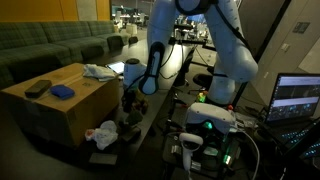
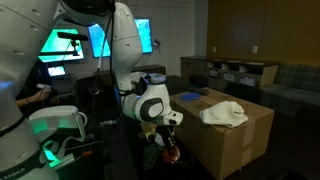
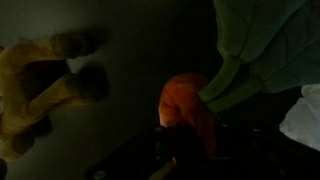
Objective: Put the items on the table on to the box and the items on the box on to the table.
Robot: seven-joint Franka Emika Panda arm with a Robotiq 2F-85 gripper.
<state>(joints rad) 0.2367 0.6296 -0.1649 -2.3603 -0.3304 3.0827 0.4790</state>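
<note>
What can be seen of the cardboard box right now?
The cardboard box is a large brown carton, closed, with a flat top. It stands upright and shows in both exterior views. Its sides look like plain, unprinted cardboard. On its top lie a dark flat item and a blue item close together, and a crumpled white cloth apart from them near another edge. What the box stands on is too dark to tell.

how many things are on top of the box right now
3 on the box: a dark flat object at one corner, a blue item beside it, a pale cloth at the far edge. The dim light may hide smaller ones.
</note>
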